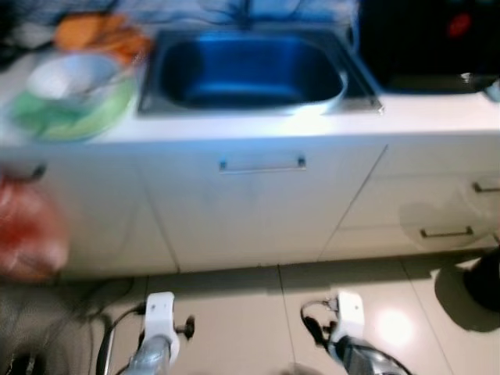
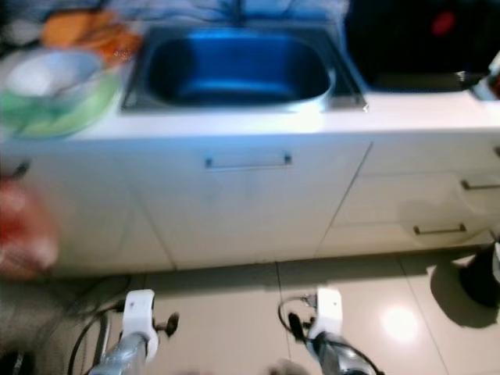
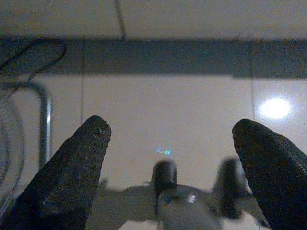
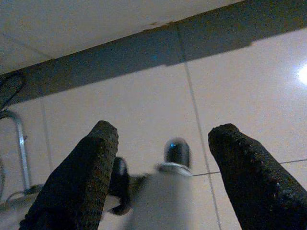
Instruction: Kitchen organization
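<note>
Left tool point(image 3: 168, 143): black fingers point(image 3: 72, 167) spread wide, nothing between them, nothing touched; hung low over the pale tiled floor point(image 1: 234, 305), pointed toward the dark kick-strip under the cabinets. In that wrist view, a metal tube frame at the edge and the tool's own fittings blurred in the foreground.

Right tool point(image 4: 163, 153): fingers point(image 4: 240, 172) likewise parted, empty, clear of the floor tiles, aimed at the same dark strip below the cabinet fronts.

From the head camera, blurred: both silver arms low at the frame's bottom, white wrist blocks showing, left point(image 1: 160, 312) and right point(image 1: 349, 308), well apart from the desk.

Ahead, white desk point(image 1: 437, 113) with a stainless sink point(image 1: 250, 70) set in its middle, basin bare. Left of the sink, a green plate point(image 1: 74, 113) carrying a whitish bowl point(image 1: 66, 78); behind them something orange point(image 1: 101, 35), too blurred to name. Right of the sink, a dark appliance point(image 1: 426, 39) with a red spot. Below, white cabinet fronts, one bar handle point(image 1: 262, 166) under the sink, two drawer handles at the right. Red bag point(image 1: 27, 234) hung at the far left by the cabinets. Dark object point(image 1: 484, 281) on the floor at the far right.
</note>
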